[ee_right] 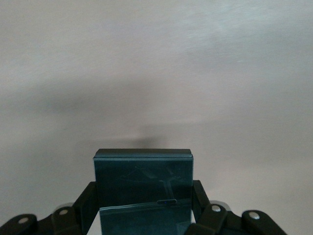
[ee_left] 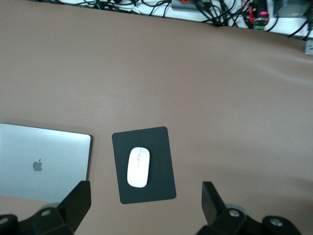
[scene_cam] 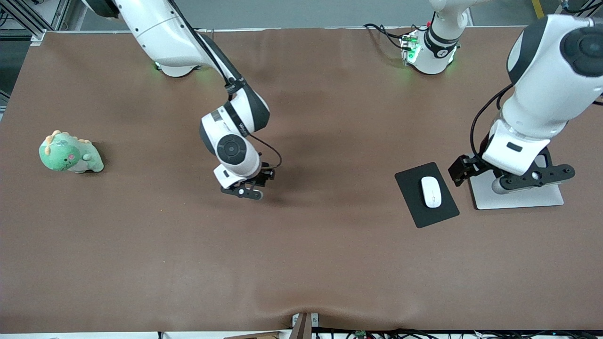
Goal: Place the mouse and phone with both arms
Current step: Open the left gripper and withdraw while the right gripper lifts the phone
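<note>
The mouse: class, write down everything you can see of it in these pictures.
The mouse is a small white oval with a smooth, glossy shell and a thin grey line along its middle. It lies flat near the centre of a black mouse pad, touching nothing else. The closed silver laptop lies beside the pad, and the open left gripper is above, not holding it.

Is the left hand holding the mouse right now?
No. The mouse lies free on the black mouse pad, and the left hand hangs open above the table with nothing between its fingers.
</note>
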